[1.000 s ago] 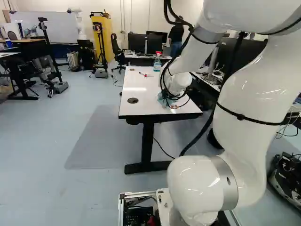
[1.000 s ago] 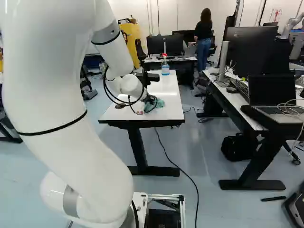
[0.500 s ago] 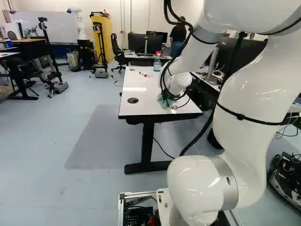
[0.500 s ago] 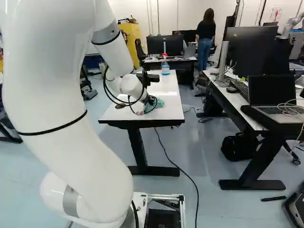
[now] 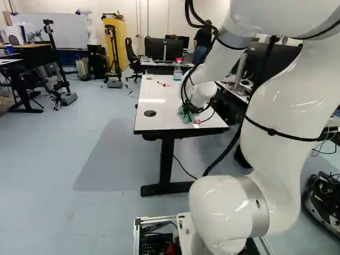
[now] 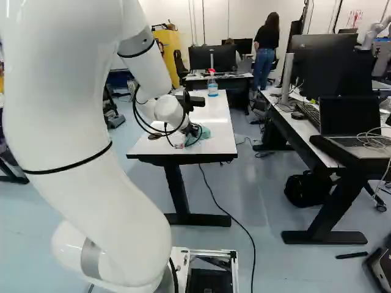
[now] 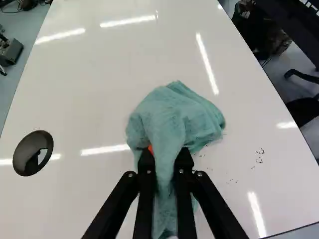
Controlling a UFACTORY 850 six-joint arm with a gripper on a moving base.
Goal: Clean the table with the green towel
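The gripper, low over the near part of the white table [image 5: 159, 119], is mostly hidden behind the wrist and cables in the right base view [image 6: 194, 130]. In the wrist view the gripper [image 7: 166, 158] is shut on the green towel [image 7: 172, 119], which is bunched between both fingers and spreads onto the tabletop ahead of them. Dark specks [image 7: 259, 155] lie on the white surface beside the towel. In the left base view a bit of the towel [image 5: 186, 115] shows under the wrist.
A round black grommet [image 7: 33, 153] sits in the tabletop. Farther along are a red marker [image 5: 162, 84] and a spray bottle [image 6: 212, 83]. A second desk [image 6: 299, 134] with monitors and a laptop runs along the right of the right base view. Another robot [image 6: 374, 32] stands far back.
The towel has shifted slightly against the tabletop along with my gripper, still held. Base and upper arm look unmoved.
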